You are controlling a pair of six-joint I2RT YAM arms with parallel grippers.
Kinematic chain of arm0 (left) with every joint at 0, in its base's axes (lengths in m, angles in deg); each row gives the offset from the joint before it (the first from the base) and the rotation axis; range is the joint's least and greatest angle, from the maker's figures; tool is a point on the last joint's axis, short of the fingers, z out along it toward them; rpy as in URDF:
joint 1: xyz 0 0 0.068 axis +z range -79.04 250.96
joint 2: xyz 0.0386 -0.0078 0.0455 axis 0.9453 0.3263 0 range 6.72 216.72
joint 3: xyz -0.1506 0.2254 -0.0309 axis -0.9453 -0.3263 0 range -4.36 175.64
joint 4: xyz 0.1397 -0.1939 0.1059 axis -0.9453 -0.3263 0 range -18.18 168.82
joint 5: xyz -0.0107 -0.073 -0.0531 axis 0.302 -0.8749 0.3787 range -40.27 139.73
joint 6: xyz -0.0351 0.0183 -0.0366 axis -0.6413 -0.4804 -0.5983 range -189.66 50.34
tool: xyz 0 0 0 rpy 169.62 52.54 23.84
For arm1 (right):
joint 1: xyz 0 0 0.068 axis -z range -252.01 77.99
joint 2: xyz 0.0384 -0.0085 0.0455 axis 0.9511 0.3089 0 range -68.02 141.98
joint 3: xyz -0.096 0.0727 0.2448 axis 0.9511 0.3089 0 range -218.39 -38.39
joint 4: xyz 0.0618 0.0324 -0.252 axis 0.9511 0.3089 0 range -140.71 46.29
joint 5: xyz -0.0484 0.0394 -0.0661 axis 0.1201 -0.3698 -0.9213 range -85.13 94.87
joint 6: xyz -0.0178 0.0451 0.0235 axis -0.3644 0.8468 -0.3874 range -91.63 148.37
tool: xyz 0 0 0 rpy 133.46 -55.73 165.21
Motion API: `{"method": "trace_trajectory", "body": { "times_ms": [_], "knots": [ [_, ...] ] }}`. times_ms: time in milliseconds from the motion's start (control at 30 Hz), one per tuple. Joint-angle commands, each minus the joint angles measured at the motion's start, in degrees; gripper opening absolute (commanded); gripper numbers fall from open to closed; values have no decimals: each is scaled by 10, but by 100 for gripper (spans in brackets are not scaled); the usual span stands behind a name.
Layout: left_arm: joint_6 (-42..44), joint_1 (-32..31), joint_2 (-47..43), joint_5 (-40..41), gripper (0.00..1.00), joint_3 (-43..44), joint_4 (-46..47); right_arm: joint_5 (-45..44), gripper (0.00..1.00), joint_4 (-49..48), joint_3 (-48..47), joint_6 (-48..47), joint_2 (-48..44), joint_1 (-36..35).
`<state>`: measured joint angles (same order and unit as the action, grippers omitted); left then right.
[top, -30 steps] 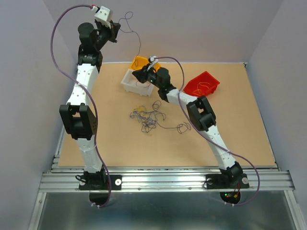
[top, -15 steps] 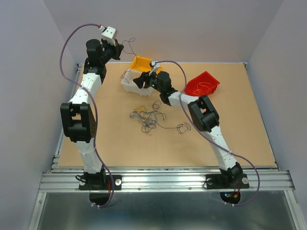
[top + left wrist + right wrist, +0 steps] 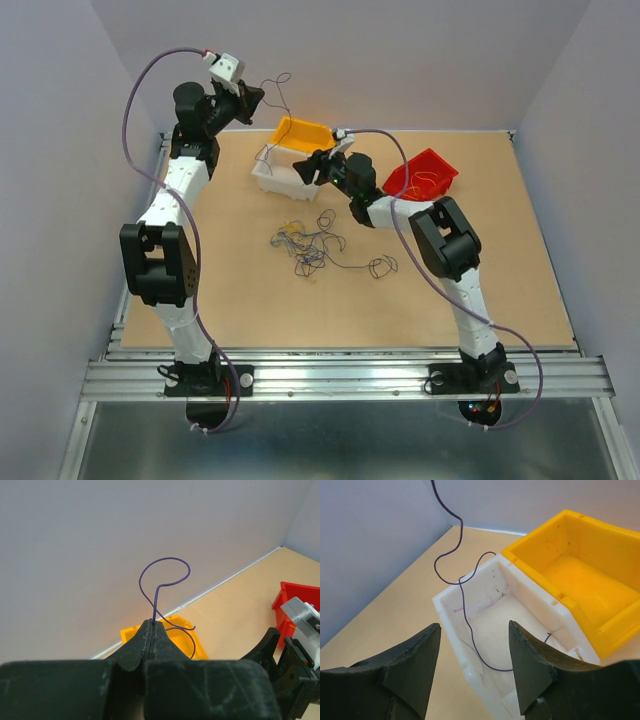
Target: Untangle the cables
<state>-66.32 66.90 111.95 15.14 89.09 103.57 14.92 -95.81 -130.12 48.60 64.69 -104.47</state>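
Observation:
My left gripper (image 3: 250, 98) is raised at the back left, above the bins, shut on a thin purple cable (image 3: 159, 582). The cable loops above the closed fingertips (image 3: 151, 624) and hangs down into the white bin (image 3: 277, 174); in the right wrist view the cable (image 3: 465, 615) trails into the white bin (image 3: 495, 615). My right gripper (image 3: 313, 168) is open and empty, just right of and above the white bin, fingers (image 3: 417, 655) pointing over its right end. A tangled clump of thin cables (image 3: 312, 243) lies on the table's middle.
A yellow bin (image 3: 302, 135) stands behind the white one; it also shows in the right wrist view (image 3: 580, 580) and the left wrist view (image 3: 172, 635). A red bin (image 3: 425, 172) holding orange-yellow wire is at the back right. Grey walls close in the back and sides.
My left gripper has come down and forward with the purple cable, whose lower end now hangs into the white bin. My right gripper has shifted right and slightly forward, opening from nearly shut.

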Motion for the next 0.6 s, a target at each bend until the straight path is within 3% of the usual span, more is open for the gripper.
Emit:
{"method": "trace_trajectory", "body": {
  "times_ms": [0, 367, 567],
  "knots": [
    [-27, -10, -54, -51, 0, 5, 57, -12, 62, -87, 51, 20, -53, 18],
    [-22, -43, -85, -49, 0, -26, 62, -10, 61, -167, 200, 34, -144, 39],
    [-32, -43, -57, -48, 0, -39, 64, -20, 61, -204, 271, 38, -187, 43]
  ]
}}
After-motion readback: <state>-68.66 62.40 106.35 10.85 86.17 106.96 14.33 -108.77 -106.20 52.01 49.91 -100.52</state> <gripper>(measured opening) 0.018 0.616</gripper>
